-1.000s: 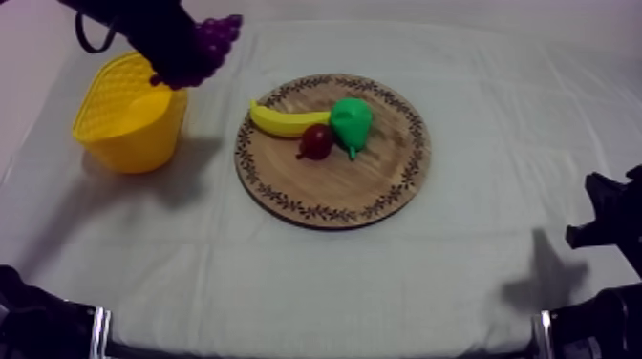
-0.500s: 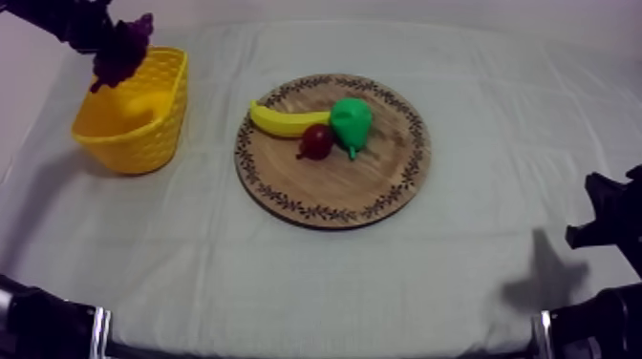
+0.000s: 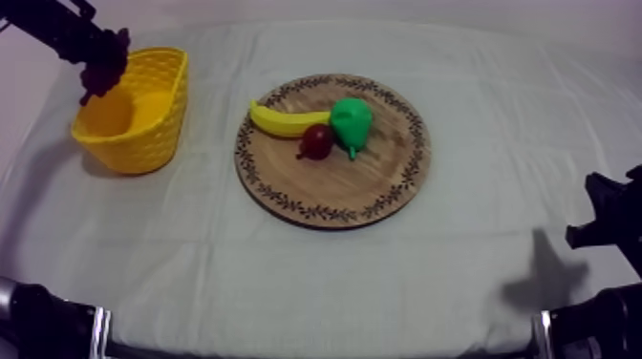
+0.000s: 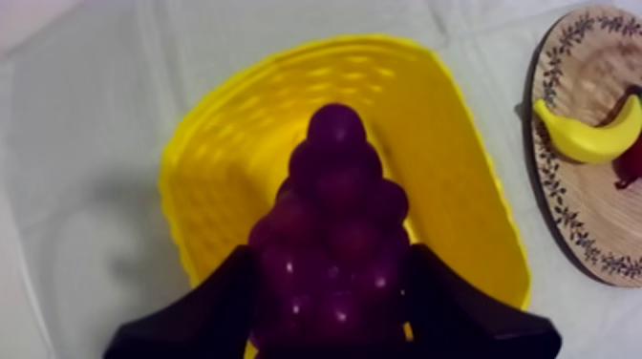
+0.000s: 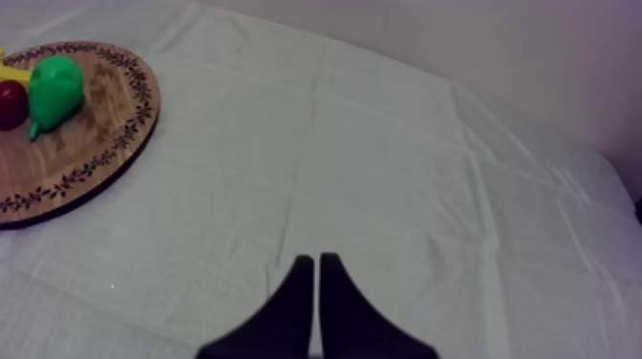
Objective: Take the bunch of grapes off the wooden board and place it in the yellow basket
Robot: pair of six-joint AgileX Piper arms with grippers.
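The purple bunch of grapes (image 3: pixel 103 63) hangs over the far left rim of the yellow basket (image 3: pixel 143 134), held by my left gripper (image 3: pixel 92 52). In the left wrist view the black fingers (image 4: pixel 215 306) clamp both sides of the grapes (image 4: pixel 336 229), with the basket (image 4: pixel 459 191) open right beneath. The wooden board (image 3: pixel 382 181) lies mid-table, away from that arm. My right gripper (image 5: pixel 317 286) is shut on nothing, its fingers together as a wedge over bare cloth; in the top view it rests low at the right edge (image 3: pixel 607 224).
On the board lie a banana (image 3: pixel 285 120), a green pear (image 3: pixel 351 122) and a small red fruit (image 3: pixel 315 142). The right wrist view has the board's edge (image 5: pixel 96 143) with the pear (image 5: pixel 53 88) and the red fruit (image 5: pixel 11 103) beyond the cloth.
My left arm carried the grapes leftward from the basket's near-board side across it to its far left rim and lower. The right arm has stayed still.
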